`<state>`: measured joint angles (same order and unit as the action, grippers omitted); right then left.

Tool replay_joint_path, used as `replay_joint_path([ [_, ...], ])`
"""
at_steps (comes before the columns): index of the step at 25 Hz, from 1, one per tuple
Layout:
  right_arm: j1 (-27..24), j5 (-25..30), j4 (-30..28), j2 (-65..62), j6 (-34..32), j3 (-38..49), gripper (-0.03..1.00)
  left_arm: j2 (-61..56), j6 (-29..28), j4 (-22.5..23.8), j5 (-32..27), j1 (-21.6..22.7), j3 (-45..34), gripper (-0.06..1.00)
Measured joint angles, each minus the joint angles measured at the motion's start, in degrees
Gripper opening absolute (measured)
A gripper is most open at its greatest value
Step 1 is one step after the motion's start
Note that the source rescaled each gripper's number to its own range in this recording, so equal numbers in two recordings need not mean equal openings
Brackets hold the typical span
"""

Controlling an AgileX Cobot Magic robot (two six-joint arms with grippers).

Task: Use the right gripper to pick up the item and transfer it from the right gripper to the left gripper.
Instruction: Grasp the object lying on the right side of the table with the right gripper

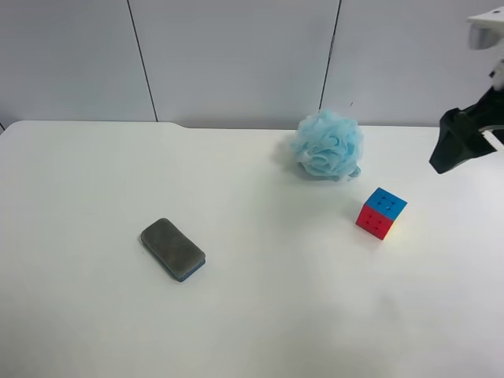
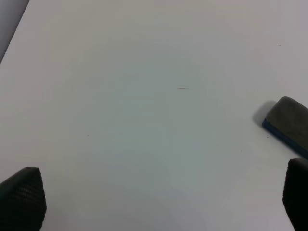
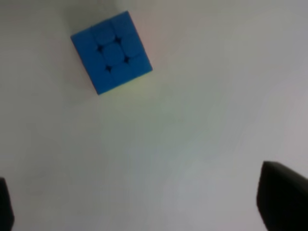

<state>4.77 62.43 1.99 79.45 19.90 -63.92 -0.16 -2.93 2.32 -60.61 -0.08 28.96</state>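
Since the cube (image 1: 381, 213) rests on the white table (image 1: 252, 323) near the light-blue pouf (image 1: 328, 145) and far from the grey sponge (image 1: 173, 249), with nothing touching it, we judge the pickup not yet begun. The right gripper (image 1: 450, 150) hangs at the exterior high view's right, apart from the cube and, it seems to us, raised above the table. Its wrist camera shows its two black fingers (image 3: 283, 197) spread wide with bare table between them, so it is released and empty. What the coming move turns on is this: the cube lies ahead of those fingers, beyond their tips, and off to one side of their midline rather than centred. Its blue top face is also turned at an angle to the line joining the fingers. A cube has no long axis, so we would expect a reach forward with a sideways correction and a wrist turn to meet flat faces, not corners. The left gripper (image 2: 159, 199) is also spread and empty, over bare table with the sponge just beside one finger. It sees no cube, so the right arm is clearly nearer.
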Motion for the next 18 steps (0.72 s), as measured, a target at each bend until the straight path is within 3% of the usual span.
replay_joint_path([
  [8,0.0,-3.66,0.46,15.54,9.28,-0.43,1.0,0.0,0.0,0.0,0.0,0.0,0.0,1.0],
  [18,0.0,-12.74,0.46,27.04,17.85,-0.43,1.0,0.0,0.0,0.0,0.0,0.0,0.0,1.0],
])
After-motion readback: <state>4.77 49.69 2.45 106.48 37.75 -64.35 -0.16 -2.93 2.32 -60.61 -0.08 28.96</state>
